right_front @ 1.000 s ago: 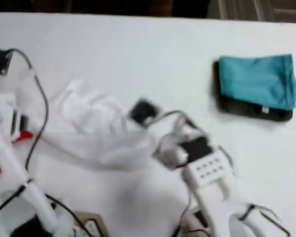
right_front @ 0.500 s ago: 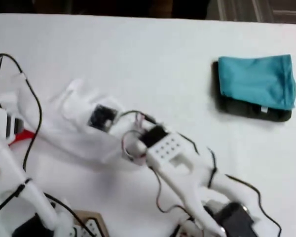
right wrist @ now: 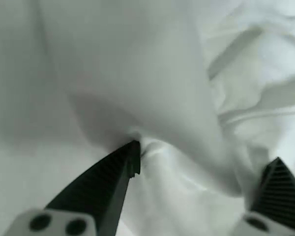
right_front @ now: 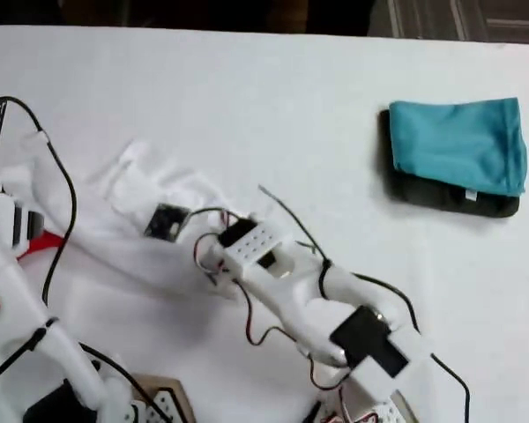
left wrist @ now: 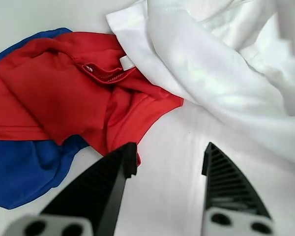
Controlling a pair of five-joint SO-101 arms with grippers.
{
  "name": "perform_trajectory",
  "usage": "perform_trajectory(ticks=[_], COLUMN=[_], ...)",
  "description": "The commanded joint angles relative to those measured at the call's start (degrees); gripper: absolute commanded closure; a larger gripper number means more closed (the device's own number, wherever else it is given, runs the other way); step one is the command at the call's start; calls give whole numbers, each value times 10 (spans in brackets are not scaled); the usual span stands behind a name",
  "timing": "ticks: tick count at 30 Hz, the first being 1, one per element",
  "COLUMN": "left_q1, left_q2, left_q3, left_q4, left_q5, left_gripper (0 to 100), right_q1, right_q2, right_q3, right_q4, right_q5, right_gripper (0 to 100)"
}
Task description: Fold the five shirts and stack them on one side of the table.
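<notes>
A crumpled white shirt (right_front: 150, 233) lies left of the table's middle. My right gripper (right wrist: 201, 167) hovers open just over its folds, one fingertip (right wrist: 130, 152) at a crease; in the high view it (right_front: 163, 220) sits above the shirt's centre. My left gripper (left wrist: 167, 164) stands open and holds nothing, above bare table beside a red shirt (left wrist: 69, 83) that lies on a blue shirt (left wrist: 24, 182), with the white shirt (left wrist: 221, 69) overlapping the red one. A folded teal shirt (right_front: 458, 145) rests on a folded dark shirt (right_front: 450, 201) at the right.
The left arm (right_front: 18, 291) and its black cable (right_front: 66, 203) fill the left edge, where a bit of red cloth (right_front: 40, 242) peeks out. The right arm (right_front: 317, 300) stretches from the front right. White table (right_front: 273, 97) lies open at the back.
The right arm has stretched leftward, carrying its gripper from the white shirt's right edge to over its centre. The left arm and the folded stack stayed put.
</notes>
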Motion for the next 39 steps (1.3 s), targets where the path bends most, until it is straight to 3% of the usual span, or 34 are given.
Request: perform_trajectory(ticks=[1, 3, 4, 6, 9, 15, 21, 23, 25, 29, 31, 35, 39], left_q1=[-5, -5, -5, -5, -5, -3, 5, 25, 56, 105, 122, 145, 143], left_q2=[-8, -8, -8, -8, -8, -7, -6, -6, -6, -6, -6, -2, 68], left_q3=[-2, -2, -2, -1, -1, -1, 7, 32, 77, 173, 205, 247, 240], left_q4=[-8, -8, -8, -8, -8, -10, -11, -11, -27, -129, -177, -254, -279], left_q5=[-4, -4, -4, -4, -4, -4, -2, -1, -1, 39, 68, 105, 114], left_gripper=[763, 763, 763, 763, 763, 763, 763, 763, 763, 761, 760, 760, 761], right_q1=[64, 106, 128, 171, 233, 345, 396, 396, 395, 398, 399, 396, 375], right_q2=[30, 44, 48, 50, 35, -16, -22, -18, -17, -35, -55, -117, -182], right_q3=[-44, -67, -78, -98, -140, -262, -353, -365, -369, -369, -369, -368, -365], right_q4=[-7, -7, -7, -6, 18, 80, 81, 81, 81, 87, 106, 152, 212], right_q5=[0, -4, -4, -4, -4, -1, -4, -3, -4, -4, -4, -3, -4], right_gripper=[794, 967, 993, 926, 983, 981, 976, 943, 851, 628, 565, 555, 555])
